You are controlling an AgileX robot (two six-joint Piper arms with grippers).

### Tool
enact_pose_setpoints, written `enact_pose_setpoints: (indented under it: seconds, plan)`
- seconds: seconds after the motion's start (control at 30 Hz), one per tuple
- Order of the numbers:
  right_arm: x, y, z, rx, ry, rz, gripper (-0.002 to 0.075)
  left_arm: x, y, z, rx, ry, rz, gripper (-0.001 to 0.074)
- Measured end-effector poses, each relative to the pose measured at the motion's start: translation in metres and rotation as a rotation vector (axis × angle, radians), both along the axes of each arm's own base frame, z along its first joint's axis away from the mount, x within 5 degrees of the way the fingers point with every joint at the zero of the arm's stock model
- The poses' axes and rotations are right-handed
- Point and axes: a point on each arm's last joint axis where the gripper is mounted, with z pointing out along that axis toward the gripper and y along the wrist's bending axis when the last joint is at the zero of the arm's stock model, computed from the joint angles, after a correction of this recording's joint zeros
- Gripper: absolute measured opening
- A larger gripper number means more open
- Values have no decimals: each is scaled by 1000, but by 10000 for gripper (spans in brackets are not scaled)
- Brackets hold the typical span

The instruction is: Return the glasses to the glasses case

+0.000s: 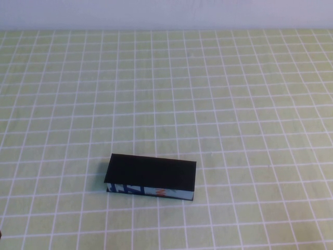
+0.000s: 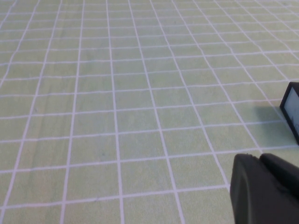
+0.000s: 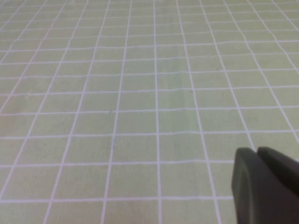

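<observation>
Left gripper (image 2: 266,191) near glasses case (image 2: 292,109); right gripper (image 3: 264,189) apart.

Layout: glasses case (image 1: 151,177) alone on table (image 1: 250,104).
Case lies near edge, slightly left of centre, lid down; left gripper (image 2: 264,189) near-left, right gripper (image 3: 264,186) out right.

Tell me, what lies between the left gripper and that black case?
Only bare green grid cloth, seen in the left wrist view, separates the left gripper from the glasses case. The right gripper is parked.
</observation>
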Motion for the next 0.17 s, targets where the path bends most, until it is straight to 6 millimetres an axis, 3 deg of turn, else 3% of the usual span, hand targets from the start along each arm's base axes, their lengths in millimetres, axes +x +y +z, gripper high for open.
enact_pose_setpoints:
  seconds: [0.17]
  plan:
    - [0, 0, 0, 0, 0, 0, -17, 0, 0, 0, 0, 0, 0, -4]
